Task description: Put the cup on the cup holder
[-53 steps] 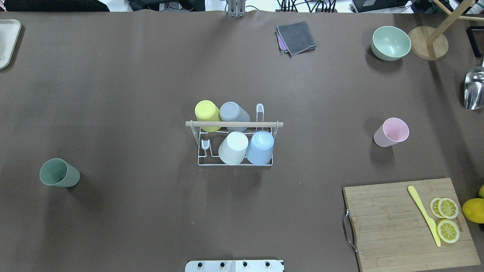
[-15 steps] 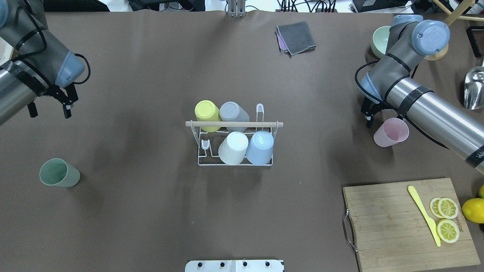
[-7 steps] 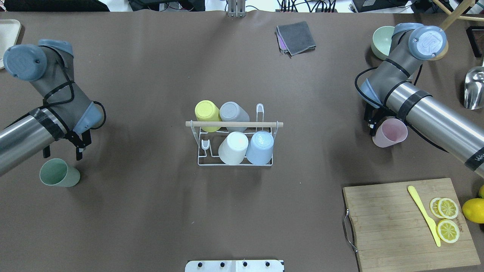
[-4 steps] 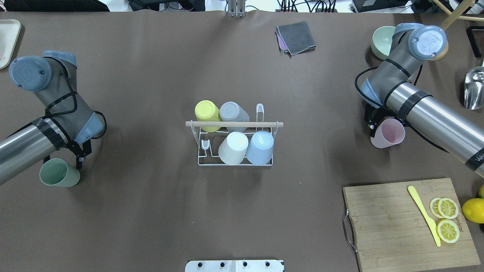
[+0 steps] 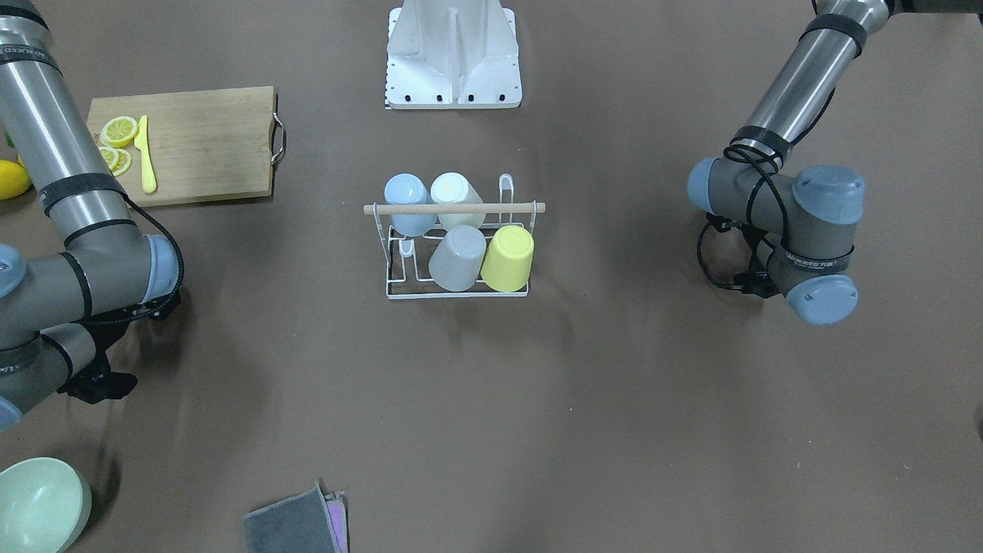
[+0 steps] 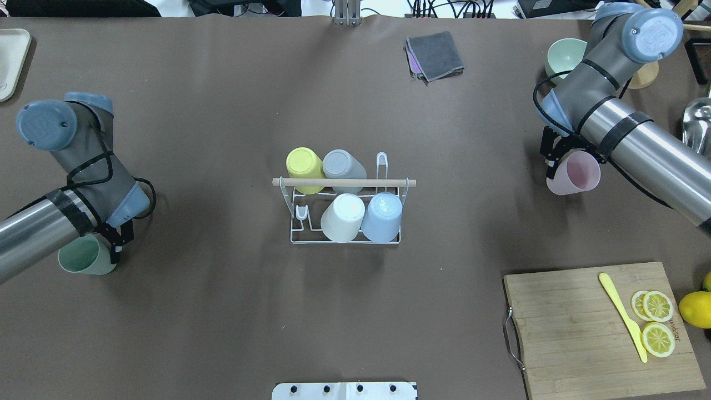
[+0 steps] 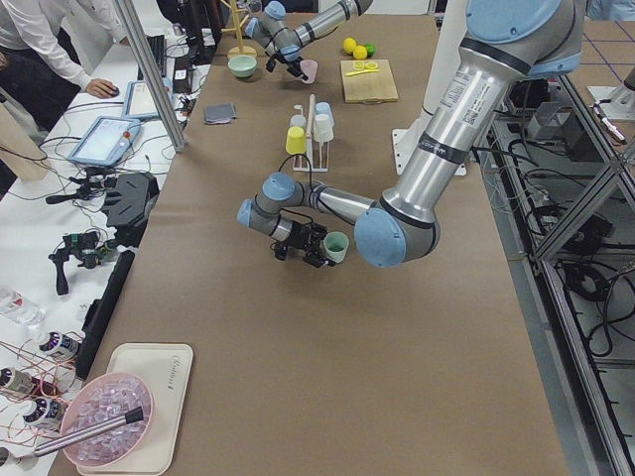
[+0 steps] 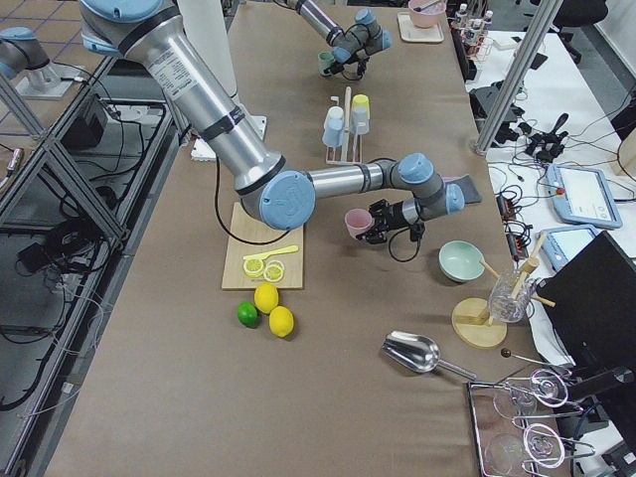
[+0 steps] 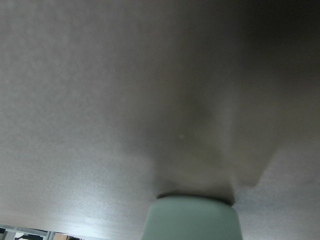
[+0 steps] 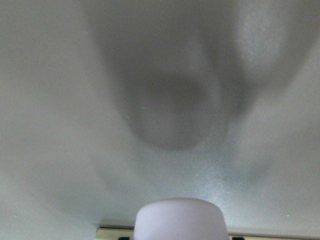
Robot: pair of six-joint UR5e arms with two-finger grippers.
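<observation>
The white wire cup holder (image 6: 344, 182) with its wooden rod stands mid-table, with several cups upside down on its prongs; it also shows in the front view (image 5: 453, 207). My right gripper (image 6: 571, 168) is shut on the pink cup (image 6: 579, 176) and holds it above the table at the right; the cup's base shows in the right wrist view (image 10: 180, 219). My left gripper (image 6: 91, 251) is down at the green cup (image 6: 83, 261), which stands on the table at the left. One finger (image 6: 115, 251) lies at the cup's side. I cannot tell whether it is shut.
A wooden cutting board (image 6: 583, 333) with lemon slices and a yellow knife lies at the near right. A mint bowl (image 6: 562, 55), a wooden stand and a metal scoop (image 6: 697, 128) are at the far right. A grey cloth (image 6: 436, 55) lies at the back.
Both arms came in and went down to their cups. The right gripper has lifted the pink cup and carried it a little away. The left gripper has sunk onto the green cup, which has not moved.
</observation>
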